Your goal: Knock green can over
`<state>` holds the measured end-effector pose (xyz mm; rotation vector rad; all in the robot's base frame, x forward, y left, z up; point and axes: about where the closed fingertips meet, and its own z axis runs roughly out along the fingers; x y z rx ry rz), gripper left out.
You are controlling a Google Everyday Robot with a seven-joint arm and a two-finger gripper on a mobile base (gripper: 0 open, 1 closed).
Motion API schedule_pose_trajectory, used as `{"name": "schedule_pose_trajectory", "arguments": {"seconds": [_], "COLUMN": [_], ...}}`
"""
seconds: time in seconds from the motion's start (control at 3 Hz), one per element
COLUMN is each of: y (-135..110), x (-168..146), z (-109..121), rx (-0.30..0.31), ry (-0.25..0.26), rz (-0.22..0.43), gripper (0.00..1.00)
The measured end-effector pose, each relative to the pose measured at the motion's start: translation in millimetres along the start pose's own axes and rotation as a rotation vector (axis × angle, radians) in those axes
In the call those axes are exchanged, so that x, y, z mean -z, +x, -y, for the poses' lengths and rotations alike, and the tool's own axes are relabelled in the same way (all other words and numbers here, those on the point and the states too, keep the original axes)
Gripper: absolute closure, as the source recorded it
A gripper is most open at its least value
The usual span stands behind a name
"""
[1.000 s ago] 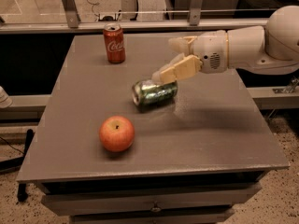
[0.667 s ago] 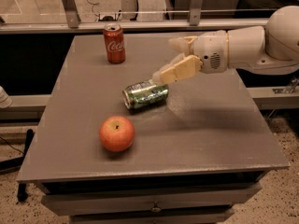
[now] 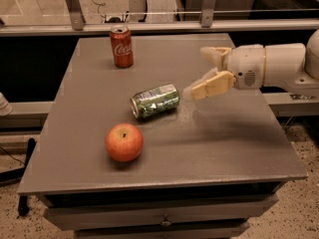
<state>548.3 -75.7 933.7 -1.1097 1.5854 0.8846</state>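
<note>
The green can [image 3: 155, 101] lies on its side near the middle of the grey table [image 3: 219, 143], its silver top facing the lower left. My gripper [image 3: 198, 72] hovers just right of the can, apart from it, on a white arm coming in from the right. Its two tan fingers are spread open and hold nothing; the lower finger [image 3: 208, 87] points toward the can.
A red Coca-Cola can [image 3: 121, 46] stands upright at the table's back left. A red apple [image 3: 124, 142] sits in front of the green can, toward the front left. A metal rail [image 3: 149, 26] runs behind the table.
The green can has rolled a little to the left and toward the front. The gripper has drawn back slightly to the right, away from the can.
</note>
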Motion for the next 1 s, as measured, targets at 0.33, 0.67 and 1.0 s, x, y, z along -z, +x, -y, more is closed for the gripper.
{"name": "schedule_pose_trajectory", "arguments": {"seconds": [0.33,0.67,1.0], "y": [10.9,9.4,3.2], "x": [40.0,72.5,76.4], "z": [23.8,46.2,49.3], "rx": [0.088,0.192,0.215], "ry": [0.072,0.115,0.124], "rz": [0.028,0.043,0.050], "gripper": [0.00,0.00,0.00]}}
